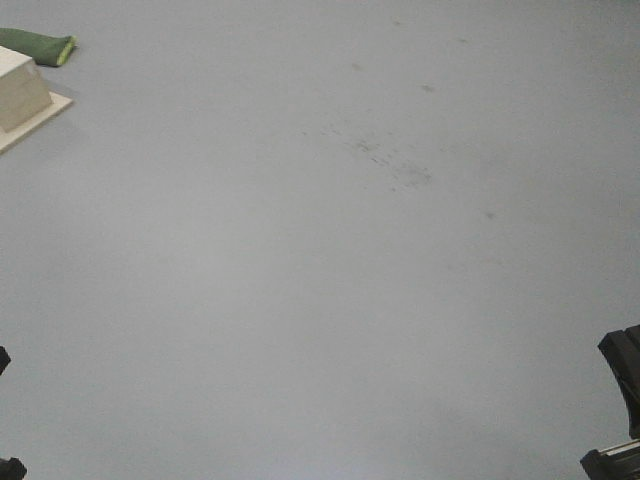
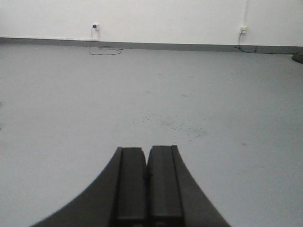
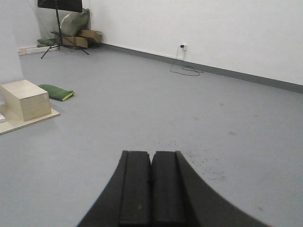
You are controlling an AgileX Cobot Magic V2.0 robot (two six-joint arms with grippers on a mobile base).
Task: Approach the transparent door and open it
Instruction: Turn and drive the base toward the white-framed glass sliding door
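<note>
Only partly in frame: box, green bag, left gripper, right gripper.

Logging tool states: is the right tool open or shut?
Shut: the right tool shows its black fingers meeting flush in its wrist view, nothing between them.

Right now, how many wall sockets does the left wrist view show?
2. One wall socket sits at upper left, a cable trailing below it; the other socket is at upper right. More may lie outside the frame.
</note>
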